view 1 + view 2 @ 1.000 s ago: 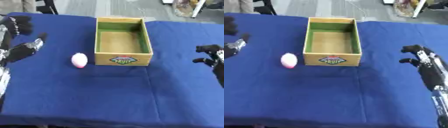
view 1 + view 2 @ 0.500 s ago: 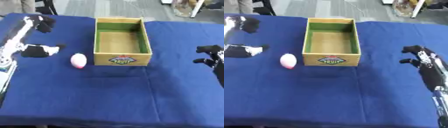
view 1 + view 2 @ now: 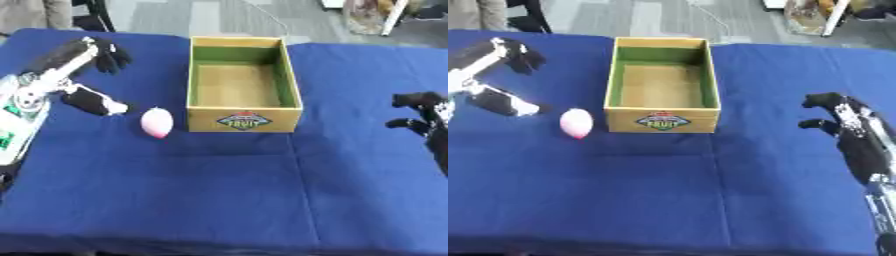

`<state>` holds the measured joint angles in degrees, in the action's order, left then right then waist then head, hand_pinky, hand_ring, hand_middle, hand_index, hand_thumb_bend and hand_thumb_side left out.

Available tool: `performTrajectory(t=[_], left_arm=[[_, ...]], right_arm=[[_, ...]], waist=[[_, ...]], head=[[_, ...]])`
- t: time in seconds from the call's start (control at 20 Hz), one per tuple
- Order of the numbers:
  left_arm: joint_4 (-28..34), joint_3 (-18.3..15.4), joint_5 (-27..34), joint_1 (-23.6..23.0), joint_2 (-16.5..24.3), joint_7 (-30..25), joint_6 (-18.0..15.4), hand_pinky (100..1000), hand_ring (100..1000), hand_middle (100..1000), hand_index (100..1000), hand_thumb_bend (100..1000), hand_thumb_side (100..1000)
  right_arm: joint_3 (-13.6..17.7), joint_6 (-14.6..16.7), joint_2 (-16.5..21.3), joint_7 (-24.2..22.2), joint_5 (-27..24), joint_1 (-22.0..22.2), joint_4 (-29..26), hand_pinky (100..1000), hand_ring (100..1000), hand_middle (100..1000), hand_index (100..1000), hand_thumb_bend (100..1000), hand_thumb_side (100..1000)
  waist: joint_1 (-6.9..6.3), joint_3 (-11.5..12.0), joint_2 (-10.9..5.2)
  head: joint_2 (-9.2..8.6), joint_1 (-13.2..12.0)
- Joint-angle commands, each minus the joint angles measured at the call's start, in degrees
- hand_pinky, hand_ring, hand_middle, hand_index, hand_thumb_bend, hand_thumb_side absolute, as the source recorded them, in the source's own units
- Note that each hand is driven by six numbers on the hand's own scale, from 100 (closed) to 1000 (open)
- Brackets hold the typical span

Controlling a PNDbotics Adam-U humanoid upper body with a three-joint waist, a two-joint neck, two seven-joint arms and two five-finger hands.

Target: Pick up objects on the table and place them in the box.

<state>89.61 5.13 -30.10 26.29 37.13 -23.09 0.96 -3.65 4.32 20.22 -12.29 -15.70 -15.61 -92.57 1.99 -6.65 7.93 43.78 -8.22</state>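
A pink egg-shaped object [image 3: 157, 122] lies on the blue table just left of the box's front corner. The box [image 3: 241, 84] is an open wooden one with a green inside and a fruit label on its front; nothing shows in it. My left hand [image 3: 77, 70] hovers to the left of the pink object, open, its fingers spread wide with the thumb [image 3: 94, 102] reaching toward the object but apart from it. Over at the table's right side is my right hand [image 3: 843, 120], its fingers stretched out and holding nothing.
The blue cloth [image 3: 219, 185] covers the whole table. Beyond the far edge are a grey floor, a person's legs [image 3: 35, 12] at the top left and chair legs at the top right.
My left hand has swung in from the left edge toward the pink object. The right hand has stayed put.
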Motion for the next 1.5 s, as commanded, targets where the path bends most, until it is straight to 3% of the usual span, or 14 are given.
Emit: performTrajectory(t=[0.05,0.4,0.7,1.05,1.5], left_arm=[[-3.3,1.5,-1.2,2.6,2.2,-1.0,-0.8,657,613,598,762,712,189],[-11.4,5.5,-3.6,7.5,2.3,-4.3,-3.7,663,618,611,766,732,207],[-17.3,7.0,-5.1,10.5,1.3,-7.8,-6.6,665,619,612,766,760,247],[-17.8,8.3,-3.7,11.3,0.0,-10.4,-8.5,668,627,624,771,780,272],[-19.6,10.0,-4.6,12.2,-3.2,-8.1,-8.7,673,638,636,779,775,269]], right_arm=[[0.0,0.0,0.8,-0.3,0.5,-0.6,-0.4,643,941,646,709,100,692],[-0.3,-0.1,0.7,-0.6,0.5,-0.6,-0.3,643,941,645,709,100,695],[-0.5,-0.1,0.7,-0.9,0.6,-0.7,-0.2,643,941,645,709,100,698],[-0.5,-0.2,0.5,-1.0,0.7,-0.7,-0.1,643,941,645,709,100,701],[-0.6,-0.1,0.2,-1.1,0.8,-0.6,0.0,643,941,645,709,100,704]], waist=[[-0.19,-0.1,-0.93],[-0.4,-0.8,-1.17],[-0.53,-1.2,-1.22],[-0.57,-1.3,-1.11],[-0.24,-1.7,-1.02]], head=[[0.34,-0.3],[0.34,-0.7],[0.34,-0.9],[0.34,-1.0],[0.34,-1.2]])
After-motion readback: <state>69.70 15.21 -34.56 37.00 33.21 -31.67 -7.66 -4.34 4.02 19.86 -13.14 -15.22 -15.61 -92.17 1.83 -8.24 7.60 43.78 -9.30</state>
